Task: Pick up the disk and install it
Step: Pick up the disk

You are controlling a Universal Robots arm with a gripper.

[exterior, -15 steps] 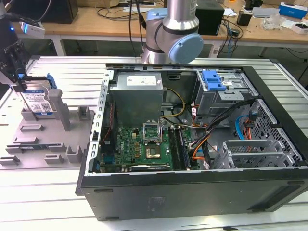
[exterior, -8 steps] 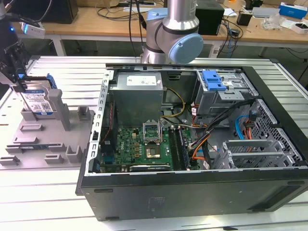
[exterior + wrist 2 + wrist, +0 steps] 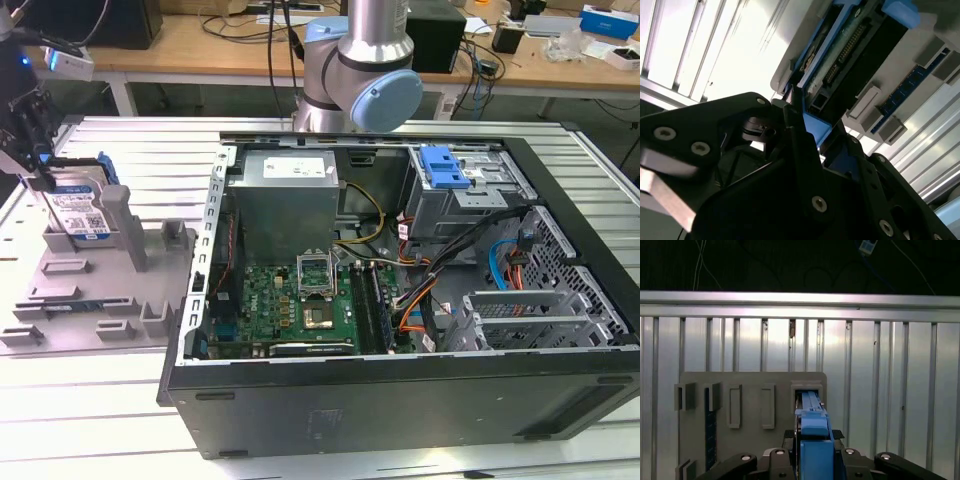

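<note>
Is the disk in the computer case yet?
No, the disk stands on edge in the gray holder, outside the computer case.

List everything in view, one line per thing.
disk: one, silver with a white-and-blue label and blue carrier, standing on edge in the holder at the exterior view's left
holder: one, grey, on the table beside the computer case
computer case: one, black, lying open at the table's middle
power supply: one, silver, inside the case
motherboard: one, green, on the case floor
drive cage tab: one, blue, inside the case
table: one, silver, slotted, under everything
workbench: one, wooden, behind the table
robot arm: one, grey and light blue, behind the case
end effector: one, black, closed on the disk's carrier
</note>
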